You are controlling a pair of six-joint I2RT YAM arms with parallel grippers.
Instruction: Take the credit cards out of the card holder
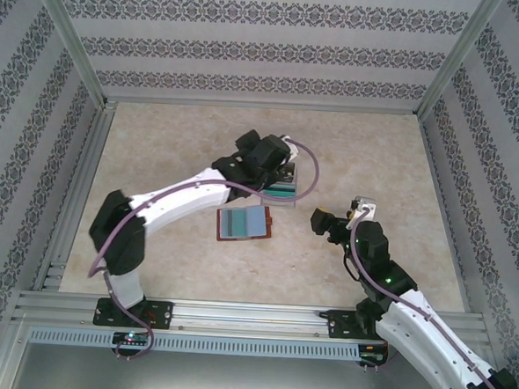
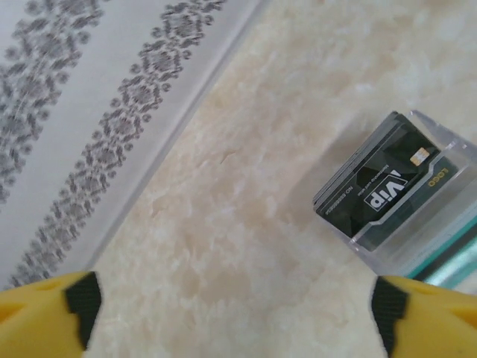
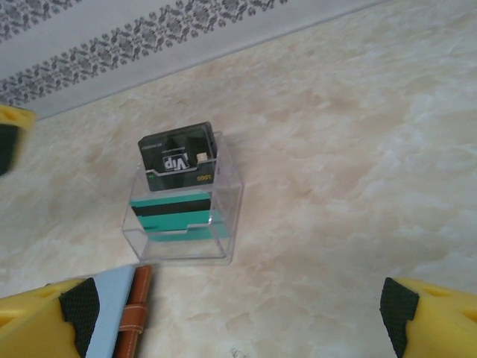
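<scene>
While your left gripper (image 2: 235, 309) hangs wide open, empty, black card (image 2: 384, 190) rests in clear tray (image 3: 179, 253) just ahead; card holder (image 1: 243, 223) lies open in front of it, near open, empty right gripper (image 3: 235, 313). Next, likely: fetch remaining cards.

From above and behind we overlook the whole tabletop (image 1: 377, 149), while both wrist cameras look down closely, sharing the clear card box (image 3: 229, 209).
</scene>
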